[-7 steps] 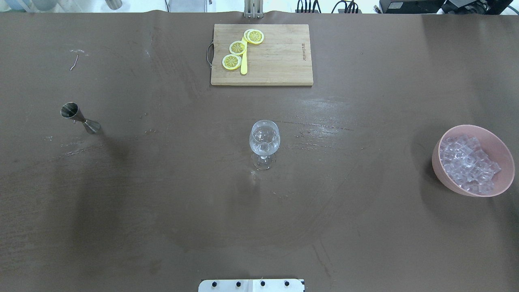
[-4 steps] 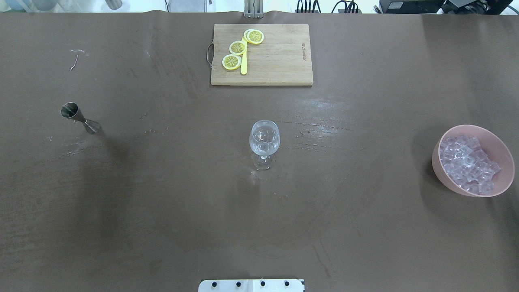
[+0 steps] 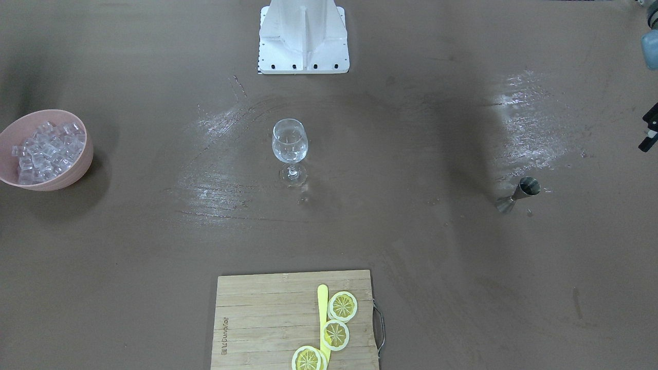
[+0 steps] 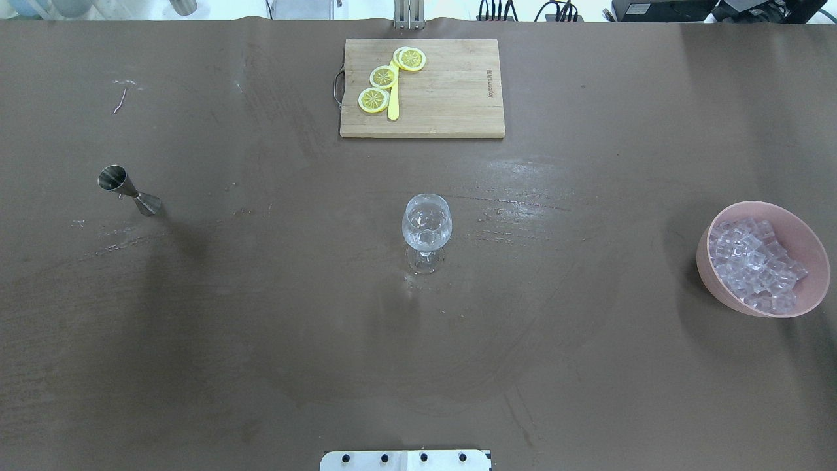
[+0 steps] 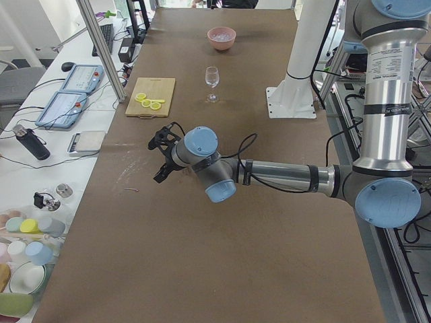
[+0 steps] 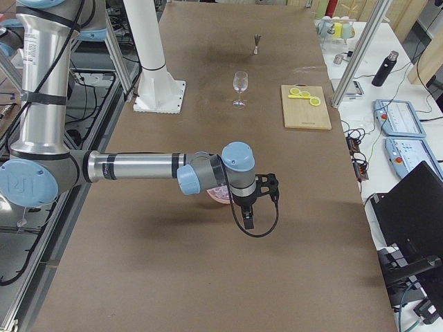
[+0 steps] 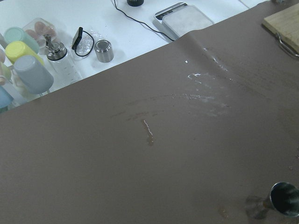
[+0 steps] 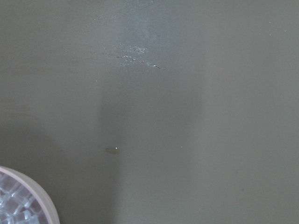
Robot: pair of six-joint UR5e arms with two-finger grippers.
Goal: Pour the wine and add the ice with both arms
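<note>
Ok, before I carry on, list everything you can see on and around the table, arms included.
table: one, brown, under everything
wine glass: one, clear, upright, table's centre
bowl: one, pink, robot's right end
ice: many cubes, clear, in the bowl
jigger: one, steel, robot's left side
cutting board: one, wooden, far edge, middle
lemon slices: four, yellow, on the board
stick: one, yellow, among the slices
base: one, white, near edge
left arm: grey-silver, over the left end
left gripper: black, open
right arm: grey-silver, by the bowl
right gripper: black, open
</note>
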